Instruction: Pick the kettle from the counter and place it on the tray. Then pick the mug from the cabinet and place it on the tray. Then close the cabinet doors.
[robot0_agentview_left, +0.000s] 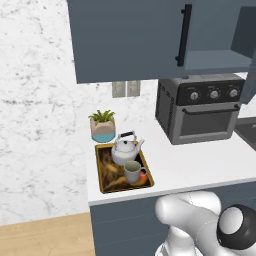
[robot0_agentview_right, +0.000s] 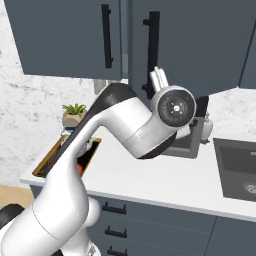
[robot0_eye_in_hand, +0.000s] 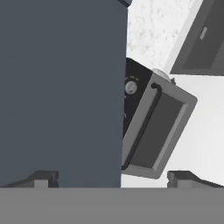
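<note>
Two round things on the gold-rimmed tray (robot0_agentview_left: 102, 186)
Squat white kettle (robot0_agentview_left: 125, 151), cylindrical grey-green mug (robot0_agentview_left: 133, 172); gripper (robot0_eye_in_hand: 113, 178) jaws wide apart by flat slate-blue door (robot0_eye_in_hand: 61, 87).

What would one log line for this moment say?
kettle: on tray | mug: on tray | gripper: open, at cabinet door | doors: not yet closed

Left base cam sits back, looking down on the white countertop (robot0_agentview_left: 200, 167) at centre frame. Right base cam is closer, from the other side, sharing that counter. Hand cam is rolled, right up against a slate-blue cabinet door panel (robot0_eye_in_hand: 61, 87) on its left.
</note>
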